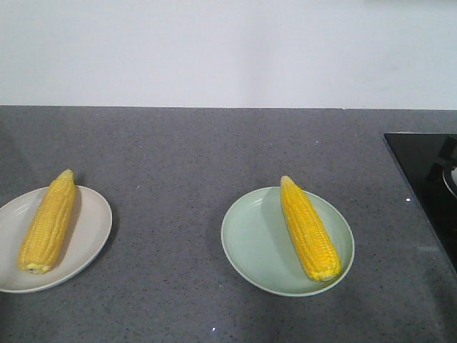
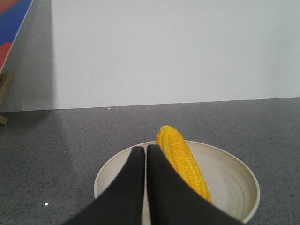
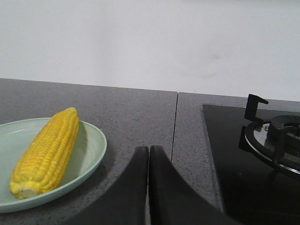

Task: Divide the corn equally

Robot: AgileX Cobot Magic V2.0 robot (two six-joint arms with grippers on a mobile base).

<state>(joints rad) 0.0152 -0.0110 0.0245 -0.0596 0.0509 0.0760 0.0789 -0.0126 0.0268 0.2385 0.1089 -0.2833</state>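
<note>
One corn cob (image 1: 48, 221) on white plate (image 1: 96, 232), one cob (image 1: 308, 229) on green plate (image 1: 246, 246); split looks even to me. Left fingers (image 2: 144, 152) closed, empty, cob just right of them, long axis pointing away. Right fingers (image 3: 148, 152) closed, empty, cob to left.

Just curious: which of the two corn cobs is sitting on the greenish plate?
The right-hand cob, on the pale green plate nearer the black stove. The other cob lies on a cream plate.

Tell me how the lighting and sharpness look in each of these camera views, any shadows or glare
Front view: soft even light, faint shadows right of each corn cob, the cooktop slightly reflective. Left wrist view: cob sharp, closed jaws dark and soft-edged. Right wrist view: shut jaws blurred, green plate casting a mild shadow.
</note>
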